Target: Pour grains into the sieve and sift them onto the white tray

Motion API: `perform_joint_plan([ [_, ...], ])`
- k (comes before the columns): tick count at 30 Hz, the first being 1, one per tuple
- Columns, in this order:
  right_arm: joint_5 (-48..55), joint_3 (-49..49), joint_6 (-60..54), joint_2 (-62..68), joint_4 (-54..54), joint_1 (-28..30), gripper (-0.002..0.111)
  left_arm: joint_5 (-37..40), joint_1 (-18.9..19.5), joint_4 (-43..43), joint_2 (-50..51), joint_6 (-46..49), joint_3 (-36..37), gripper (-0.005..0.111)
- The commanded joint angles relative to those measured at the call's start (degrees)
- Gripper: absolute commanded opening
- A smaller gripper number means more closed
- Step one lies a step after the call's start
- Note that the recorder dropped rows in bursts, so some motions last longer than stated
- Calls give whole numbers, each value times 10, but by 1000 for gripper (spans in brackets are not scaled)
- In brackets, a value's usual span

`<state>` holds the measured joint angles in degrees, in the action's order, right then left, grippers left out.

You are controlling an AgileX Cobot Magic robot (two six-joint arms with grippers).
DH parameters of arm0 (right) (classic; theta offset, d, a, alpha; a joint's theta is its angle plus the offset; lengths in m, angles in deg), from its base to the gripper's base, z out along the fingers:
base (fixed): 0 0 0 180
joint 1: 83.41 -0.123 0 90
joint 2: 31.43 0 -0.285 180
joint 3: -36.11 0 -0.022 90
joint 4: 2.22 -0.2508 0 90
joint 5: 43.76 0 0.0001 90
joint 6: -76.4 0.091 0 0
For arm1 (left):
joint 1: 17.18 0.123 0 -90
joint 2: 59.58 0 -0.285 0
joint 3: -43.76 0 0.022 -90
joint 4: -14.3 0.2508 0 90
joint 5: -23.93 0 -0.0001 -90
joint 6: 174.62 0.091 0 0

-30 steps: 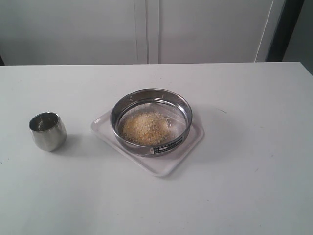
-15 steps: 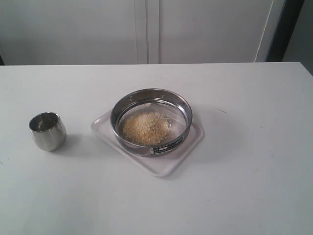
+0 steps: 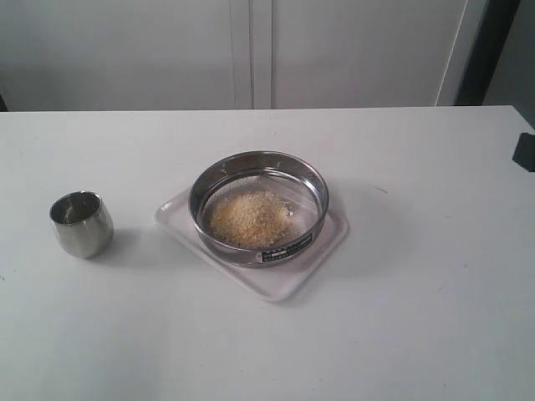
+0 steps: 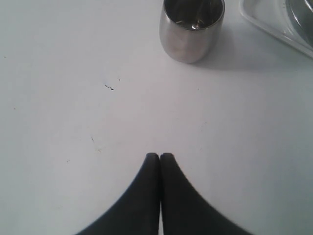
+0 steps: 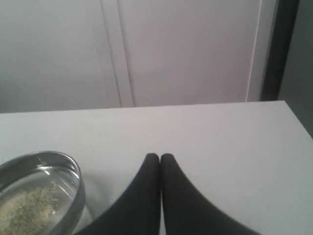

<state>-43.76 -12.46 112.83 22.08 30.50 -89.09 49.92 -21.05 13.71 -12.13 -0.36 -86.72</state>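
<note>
Newly in view at the table right edge: a dark part of the right arm. Sieve sits on white tray, grains heaped inside. Left gripper and right gripper: fingers pressed together, holding nothing.

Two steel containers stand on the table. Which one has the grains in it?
The sieve, the wide shallow ring standing on the white tray; the grains lie on its mesh. The small rounded cup stands apart.

White tabletop, pale panelled wall behind — 1 dark vertical strip at right, soft even light
</note>
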Motion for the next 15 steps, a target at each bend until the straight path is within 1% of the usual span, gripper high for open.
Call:
perform_joint_plan([
  [1, 71, 23, -55, 31, 8, -1, 0, 5, 2, -6, -3, -3, 2, 0],
  [4, 138, 40, -120, 51, 5, -1, 0, 5, 2, -6, -3, -3, 2, 0],
  [8, 218, 61, -164, 74, -26, -1, 0, 5, 2, -6, -3, -3, 2, 0],
  [11, 262, 75, -263, 94, -133, -1, 0, 5, 2, -6, -3, -3, 2, 0],
  [15, 328, 104, -489, 134, -378, -1, 0, 5, 2, -6, -3, -3, 2, 0],
])
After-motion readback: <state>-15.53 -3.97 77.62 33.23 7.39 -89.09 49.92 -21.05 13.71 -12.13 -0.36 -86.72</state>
